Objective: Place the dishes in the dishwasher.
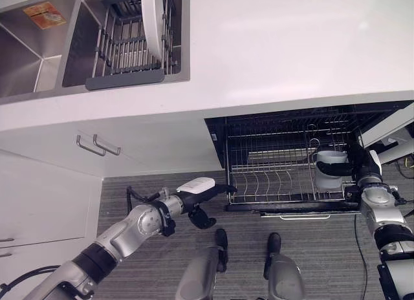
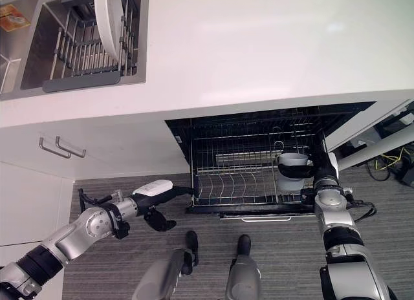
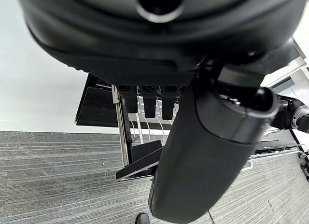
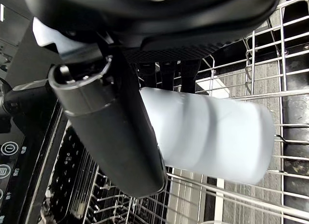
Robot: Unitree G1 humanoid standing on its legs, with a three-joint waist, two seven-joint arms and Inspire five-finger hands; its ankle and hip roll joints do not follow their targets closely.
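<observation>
Both head eyes look steeply down from above the surface [image 1: 272,48], sharing the pulled-out dishwasher rack [image 2: 252,174]; each wrist camera peers along its own hand from very close, facing that rack.

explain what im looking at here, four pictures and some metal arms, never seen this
This is a two-armed humanoid robot working at a dishwasher. The two wide pictures come from cameras on its head, looking down; the two close ones sit on its wrists. Below the white counter, the dishwasher rack is pulled out. The right hand is curled round a pale cup over the rack's right side. The left hand reaches to the rack's front left corner, fingers straight, holding nothing. Up on the counter, a white plate stands on edge in a drying rack in the sink.
</observation>
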